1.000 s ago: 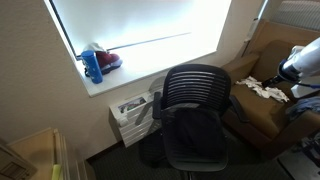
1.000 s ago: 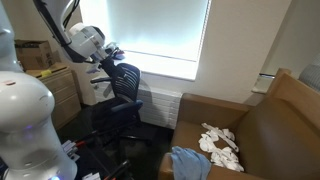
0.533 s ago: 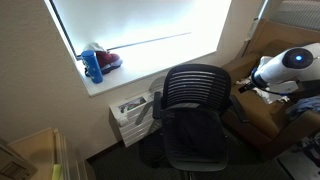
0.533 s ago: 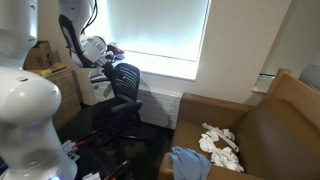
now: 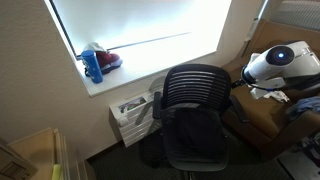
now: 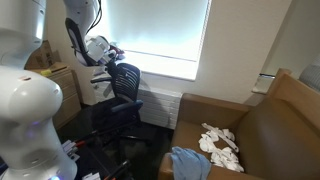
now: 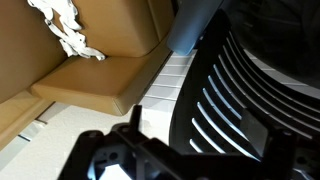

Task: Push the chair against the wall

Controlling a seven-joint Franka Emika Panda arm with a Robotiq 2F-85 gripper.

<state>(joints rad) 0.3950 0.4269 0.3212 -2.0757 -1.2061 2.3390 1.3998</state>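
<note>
- Since the earlier frames, the arm (image 5: 282, 62) has travelled leftward across the right of the frame toward the chair (image 5: 195, 110); the chair occupies the same place as before.
- Claw (image 7: 205, 152): dark and blurred at the lower edge of the wrist view. Its two fingers stand spread apart and grip nothing; chair slats show through the gap.
- Claw position: close in front of the slatted chair back, which fills the right half of the wrist view. Contact cannot be determined.
- In an exterior view the arm (image 6: 97, 48) sits at upper left, just above and beside the top of the chair (image 6: 122, 88).
- Chair location: centre of the frame in an exterior view, directly below the white sill (image 5: 160, 65) and near the wall (image 5: 30, 70). Whether it touches the wall cannot be determined.
- Window (image 5: 140, 25): bright, upper centre, set in the wall above the sill.
- Brown armchair (image 5: 262, 120): right of the frame, just beside the chair. White cloths (image 5: 266, 90) lie on its seat.
- Blue bottle (image 5: 92, 66): upright on the sill, left of centre.
- White radiator (image 5: 132, 115): below the sill, just left of the chair.
</note>
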